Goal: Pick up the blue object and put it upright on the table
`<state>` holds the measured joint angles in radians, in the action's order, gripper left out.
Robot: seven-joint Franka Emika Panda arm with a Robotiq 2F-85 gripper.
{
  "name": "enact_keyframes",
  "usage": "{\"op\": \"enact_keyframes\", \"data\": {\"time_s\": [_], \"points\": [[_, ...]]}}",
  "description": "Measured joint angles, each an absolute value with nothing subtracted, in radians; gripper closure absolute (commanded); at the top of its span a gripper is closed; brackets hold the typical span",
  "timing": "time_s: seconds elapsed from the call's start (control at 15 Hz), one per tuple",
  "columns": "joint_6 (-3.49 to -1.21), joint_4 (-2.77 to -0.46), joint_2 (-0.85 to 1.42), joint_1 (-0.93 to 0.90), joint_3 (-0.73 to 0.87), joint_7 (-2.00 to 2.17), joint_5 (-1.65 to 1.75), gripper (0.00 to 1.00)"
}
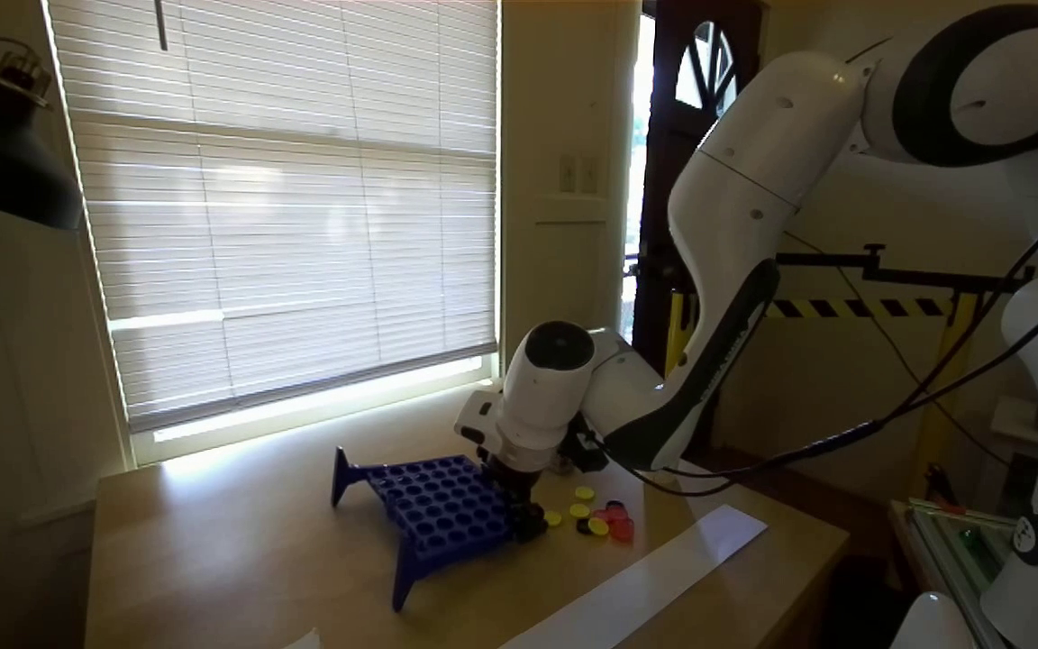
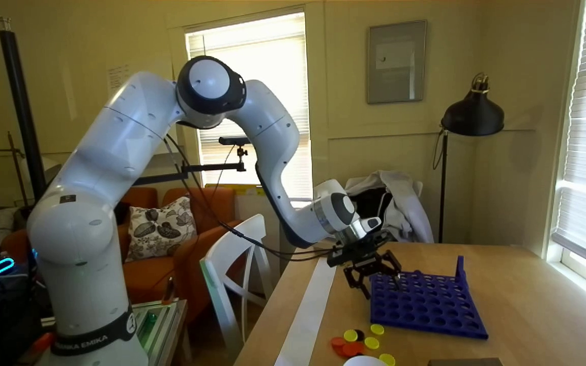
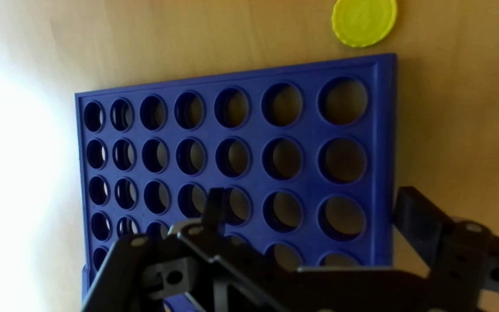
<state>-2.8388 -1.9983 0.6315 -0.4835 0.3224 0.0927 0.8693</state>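
While my pincer [image 3: 310, 206] stands spread wide, one angular black finger [image 3: 215, 209] hides some of the round holes and its twin sits just outside the straight rim of the blue rack [image 3: 257, 182]; whether either touches the plastic, I cannot tell. That rack, a rectangular grid of neatly ringed circles, lies slanting on the smooth tan wooden table [image 1: 240, 550], its tapered legs at the end away from me. Near it rest yellow discs [image 1: 584, 494], one showing a finely ribbed edge, and red discs [image 1: 621, 530]; beyond them runs a flat, long white strip [image 1: 645, 588].
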Motion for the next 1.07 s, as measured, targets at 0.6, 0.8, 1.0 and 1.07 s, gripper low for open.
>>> {"op": "enact_keyframes", "data": {"time_s": [0.6,0.8,1.0,1.07], "points": [[-2.879,-1.911,0.730,-0.490,0.334,0.093,0.869,0.00],[-2.879,-1.878,0.752,-0.491,0.336,0.090,0.869,0.00],[-2.879,-1.850,0.770,-0.495,0.337,0.089,0.869,0.21],[-2.879,-1.841,0.776,-0.496,0.338,0.088,0.869,0.26]]}}
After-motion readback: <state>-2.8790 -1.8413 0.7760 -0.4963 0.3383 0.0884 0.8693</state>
